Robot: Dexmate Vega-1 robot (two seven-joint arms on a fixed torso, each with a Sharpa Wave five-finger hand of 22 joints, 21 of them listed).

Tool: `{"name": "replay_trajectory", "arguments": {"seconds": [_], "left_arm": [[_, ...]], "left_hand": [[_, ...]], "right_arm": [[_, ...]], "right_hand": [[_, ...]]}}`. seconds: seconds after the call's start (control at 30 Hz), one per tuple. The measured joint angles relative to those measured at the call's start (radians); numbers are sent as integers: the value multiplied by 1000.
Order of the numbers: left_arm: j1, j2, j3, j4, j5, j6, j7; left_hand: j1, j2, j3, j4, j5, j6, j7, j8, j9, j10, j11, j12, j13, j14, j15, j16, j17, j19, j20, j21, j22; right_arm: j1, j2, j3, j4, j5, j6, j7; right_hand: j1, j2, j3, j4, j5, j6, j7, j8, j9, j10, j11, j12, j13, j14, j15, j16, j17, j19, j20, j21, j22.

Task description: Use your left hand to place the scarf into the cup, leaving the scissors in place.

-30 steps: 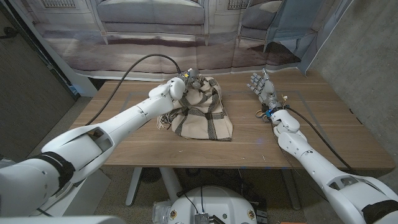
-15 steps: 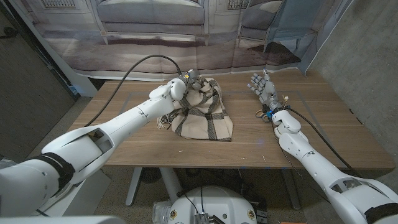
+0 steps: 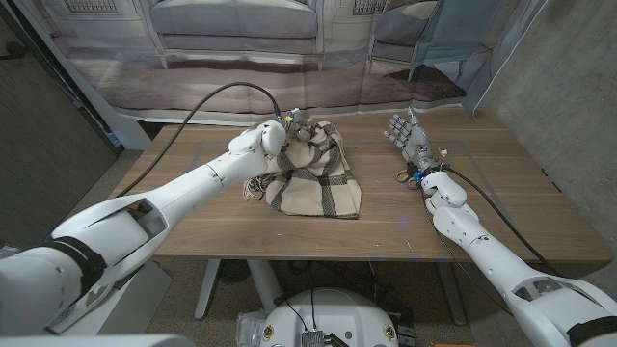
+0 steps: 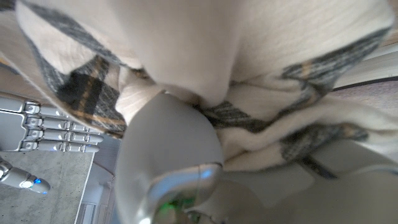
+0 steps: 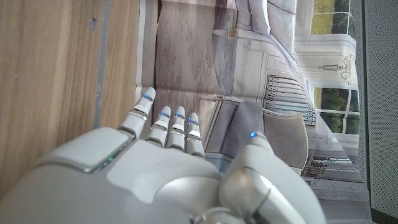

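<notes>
I observe the scarf (image 3: 316, 176), cream with dark grey and tan plaid stripes, lying in a rumpled heap on the table, spreading towards 5 o'clock into a flatter panel. Its bunched upper end at 11 o'clock is heaped highest. Fringe (image 3: 254, 187) trails off at 9 o'clock. Close up, the folds (image 4: 261, 93) are soft and thick.

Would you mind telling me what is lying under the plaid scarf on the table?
Only bare wooden table shows around the scarf. The left hand grips its raised far end. Whatever lies beneath the cloth is covered, so a cup or scissors there cannot be confirmed.
</notes>
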Motion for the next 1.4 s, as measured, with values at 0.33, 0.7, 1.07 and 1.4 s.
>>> {"name": "replay_trajectory", "arguments": {"seconds": [0.33, 0.7, 1.07, 1.4], "left_arm": [[4, 17, -9, -22, -8, 8, -14], [5, 27, -15, -37, -10, 22, -17], [-1, 29, -15, -43, -10, 26, -24], [-19, 19, -7, -20, -14, 9, -44]], "left_hand": [[-97, -34, -36, 44, -11, -43, -15, -16, -10, -36, 14, -8, -27, -59, 16, -39, -38, -67, 45, -36, 1], [-179, -46, -66, 82, -11, -81, -17, -39, -26, -81, 26, -9, -54, -140, 39, -55, -68, -159, 98, -85, 0], [-251, -64, -99, 116, 1, -149, -21, -82, -36, -179, 46, -19, -89, -273, 54, -62, -112, -280, 170, -163, 0], [-305, -68, -127, 143, 9, -240, -40, -132, -36, -270, 72, -19, -123, -374, 63, -68, -158, -343, 211, -221, 0]], "right_arm": [[3, 7, -5, 10, -2, 0, 1], [7, 11, -9, 15, -4, 0, 2], [9, 12, -12, 16, -8, 0, 3], [10, 12, -12, 17, -8, 0, 1]], "right_hand": [[0, 0, 0, 0, 0, 0, 0, 0, 0, 0, 0, 0, 0, 0, 0, 0, 0, 0, 0, 0, 0], [0, 0, 0, 0, 0, 0, 0, 0, 0, 0, 0, 0, 0, 4, -4, 0, 0, 0, 0, 0, 0], [0, 0, -4, -4, 0, 0, 0, 0, 0, 0, 0, 0, 0, 4, -4, 0, 0, 0, 0, 0, 0], [0, 0, -4, -4, 0, 0, 0, 0, 0, 0, 0, 0, 0, 4, -4, 0, 0, 0, 0, 0, 0]]}}
